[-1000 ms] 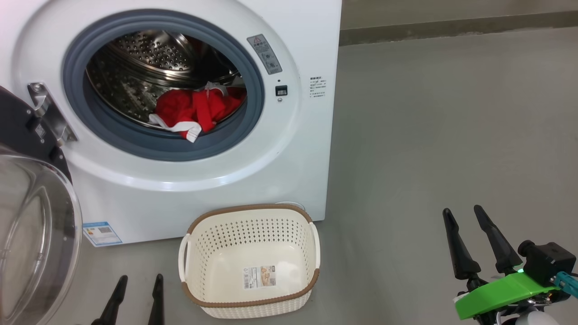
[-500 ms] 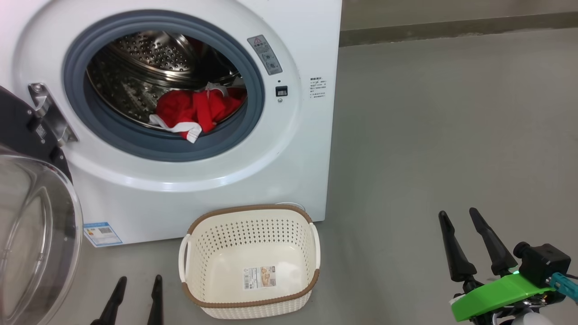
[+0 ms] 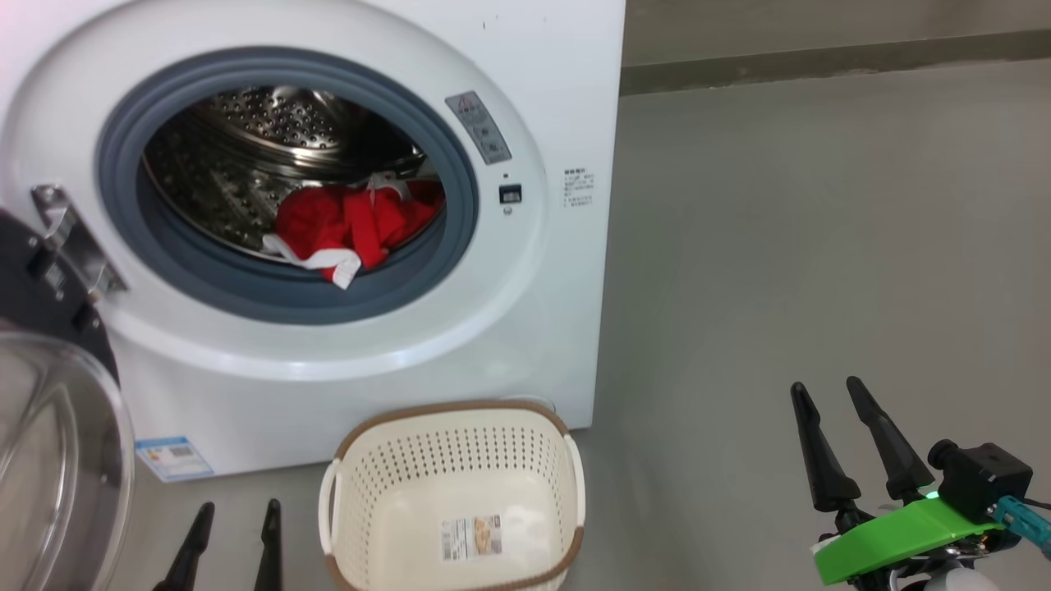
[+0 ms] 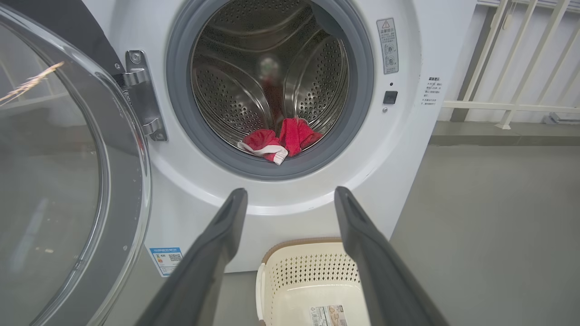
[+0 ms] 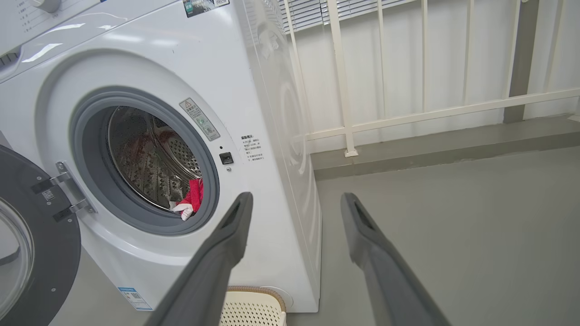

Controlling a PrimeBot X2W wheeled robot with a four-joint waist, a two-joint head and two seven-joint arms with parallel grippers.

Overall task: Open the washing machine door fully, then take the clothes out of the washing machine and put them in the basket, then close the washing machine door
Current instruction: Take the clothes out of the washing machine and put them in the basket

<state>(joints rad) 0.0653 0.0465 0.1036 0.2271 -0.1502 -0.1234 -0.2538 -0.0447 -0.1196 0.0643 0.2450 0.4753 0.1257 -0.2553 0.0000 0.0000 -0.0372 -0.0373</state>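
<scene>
The washing machine door [image 3: 49, 435] stands swung wide at the left, so the step in hand is judged to be removal of the clothes [image 3: 349, 226]. These lie at the front lip of the drum [image 3: 246, 164] of the washing machine [image 3: 525, 328], above the empty basket [image 3: 447, 464] on the floor [image 3: 821, 205]. The left gripper [image 3: 237, 509] and right gripper [image 3: 825, 386] hang low, fingers spread, holding nothing; next, one arm must reach through the opening and close on the red fabric.
</scene>
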